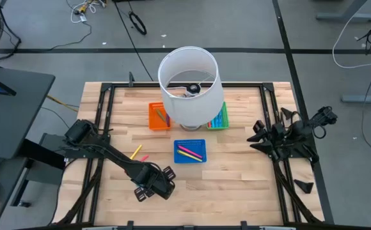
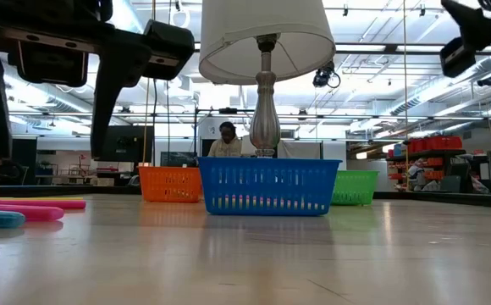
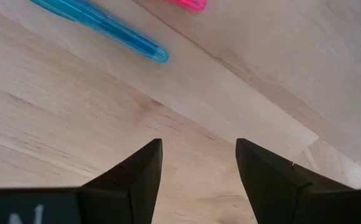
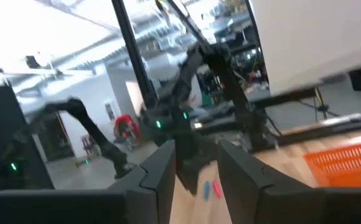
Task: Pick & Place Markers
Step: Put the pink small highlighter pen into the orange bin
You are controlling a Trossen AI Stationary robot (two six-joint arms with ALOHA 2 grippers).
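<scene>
A white-shaded table lamp (image 1: 189,86) stood at the middle of the pale wooden table (image 1: 236,179), and everything is placed from it here. Just in front of the lamp sat the blue plastic mesh tray (image 1: 190,151), already holding a few markers, pink and yellow among them. Beside the lamp on the left arm's side was the orange mesh tray (image 1: 158,117), with thin sticks showing inside; on the other side the green mesh tray (image 1: 220,119) peeked out from under the shade, its contents hard to make out.

Several markers were still loose on the table, between the lamp and the left arm: a yellow marker (image 1: 135,152), a pink marker (image 1: 142,158), and a light blue marker (image 3: 103,22) seen from the left wrist.

The left gripper (image 1: 152,184) hung over bare wood in front of the lamp, near those strays, fingers spread and holding nothing. The right gripper (image 1: 260,136) waited off to the lamp's other side, its fingers parted and empty.

By my judgement the sorting was partly done, with at least three markers left to pick up.
</scene>
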